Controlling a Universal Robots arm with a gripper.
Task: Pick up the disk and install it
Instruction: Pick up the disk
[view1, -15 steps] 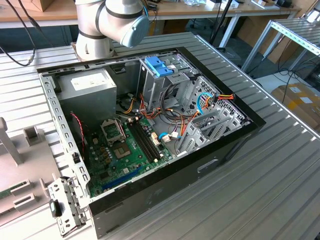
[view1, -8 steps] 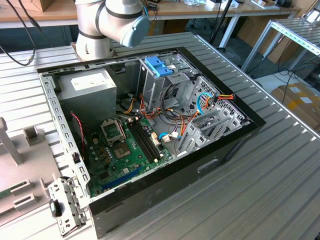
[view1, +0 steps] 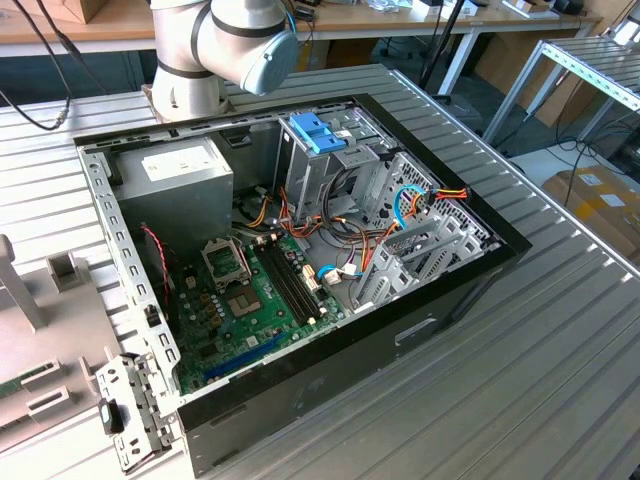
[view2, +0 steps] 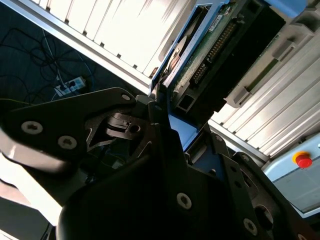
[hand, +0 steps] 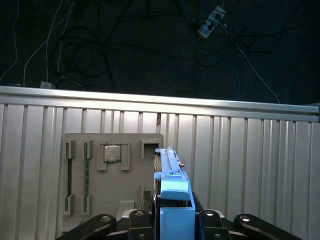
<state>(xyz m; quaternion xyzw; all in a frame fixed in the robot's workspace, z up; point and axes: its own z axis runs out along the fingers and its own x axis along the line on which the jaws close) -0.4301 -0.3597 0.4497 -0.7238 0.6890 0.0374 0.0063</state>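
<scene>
Seemingly in jaws, disk (hand: 170, 175) overlaps grey tray (hand: 112, 200).

Gripper (hand: 175, 218) clamped on the disk (hand: 168, 162) has open air over the table (hand: 250, 165), but inside the case (view1: 300, 392) a mess of cables (view1: 352, 238) crowds the gap beside the drive cage (view1: 302, 168).

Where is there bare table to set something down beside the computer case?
Bare ribbed table lies to the exterior view's right of the computer case. Crowded: the exterior view's left, with a grey tray and metal bracket. The gripper holds the disk.
</scene>
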